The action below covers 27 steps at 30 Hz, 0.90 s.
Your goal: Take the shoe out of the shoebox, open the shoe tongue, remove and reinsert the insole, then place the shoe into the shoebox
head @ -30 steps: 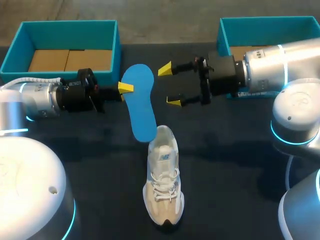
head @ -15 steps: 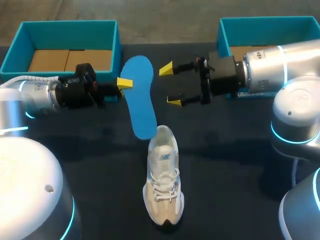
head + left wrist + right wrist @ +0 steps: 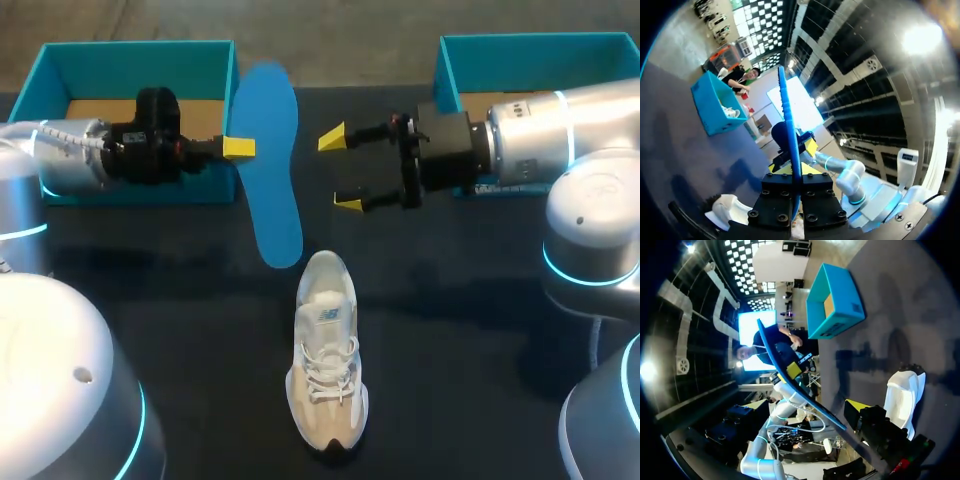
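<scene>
Thin blue foam insole (image 3: 268, 160) is held off the black desk (image 3: 480, 300). The left pincer (image 3: 240, 148) is clamped on its long edge, one finger per face. It looks light, floppy and easily bent, so grip near the heel end to steer it. The right pincer (image 3: 340, 170) is spread wide and empty, just beside the insole, not touching. The white-beige lace-up sneaker (image 3: 326, 355) is on the desk, apart from both pincers.

Two teal shoeboxes: ten o'clock shoebox (image 3: 135, 45), two o'clock shoebox (image 3: 540, 62). Two white sneakers (image 3: 326, 360). One blue insole (image 3: 270, 160). Two grippers: left gripper (image 3: 240, 148), right gripper (image 3: 340, 171).
</scene>
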Tool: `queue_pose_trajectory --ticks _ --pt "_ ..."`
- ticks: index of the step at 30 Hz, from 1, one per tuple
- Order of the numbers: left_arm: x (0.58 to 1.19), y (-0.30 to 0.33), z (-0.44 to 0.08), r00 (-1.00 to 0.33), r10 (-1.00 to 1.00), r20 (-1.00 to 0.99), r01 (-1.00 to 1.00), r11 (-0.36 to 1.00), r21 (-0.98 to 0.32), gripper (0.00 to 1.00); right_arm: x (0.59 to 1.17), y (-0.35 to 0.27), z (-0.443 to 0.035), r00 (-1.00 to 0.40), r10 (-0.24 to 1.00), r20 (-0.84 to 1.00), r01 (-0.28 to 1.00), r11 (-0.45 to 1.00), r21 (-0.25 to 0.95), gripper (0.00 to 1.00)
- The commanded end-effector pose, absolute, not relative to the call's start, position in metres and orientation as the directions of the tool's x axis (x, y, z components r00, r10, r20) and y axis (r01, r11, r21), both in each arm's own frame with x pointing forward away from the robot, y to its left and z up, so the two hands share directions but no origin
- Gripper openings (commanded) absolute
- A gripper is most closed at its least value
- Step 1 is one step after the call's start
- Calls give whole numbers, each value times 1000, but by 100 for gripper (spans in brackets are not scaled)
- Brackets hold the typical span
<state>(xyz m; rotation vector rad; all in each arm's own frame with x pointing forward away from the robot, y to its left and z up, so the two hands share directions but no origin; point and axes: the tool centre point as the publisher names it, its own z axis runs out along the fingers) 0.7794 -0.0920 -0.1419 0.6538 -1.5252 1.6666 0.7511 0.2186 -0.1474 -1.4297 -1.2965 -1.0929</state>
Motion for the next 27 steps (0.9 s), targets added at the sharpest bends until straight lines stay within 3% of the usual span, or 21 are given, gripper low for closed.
queue_pose_trajectory --ticks 1,8,18,27 --pt "771 -89 -135 -817 169 552 -564 -35 -825 0 751 221 -148 64 212 975 997 -57 -53 100" --pt "762 -88 -119 -943 149 297 -307 -46 -951 0 751 221 -148 64 212 975 997 -57 -53 100" --pt "760 -88 -119 -995 101 -21 16 -53 -998 0 751 221 -148 64 212 975 997 -57 -53 100" --pt "762 -87 -119 -997 79 -14 13 -24 -1000 0 751 221 -148 64 212 975 997 -57 -53 100"
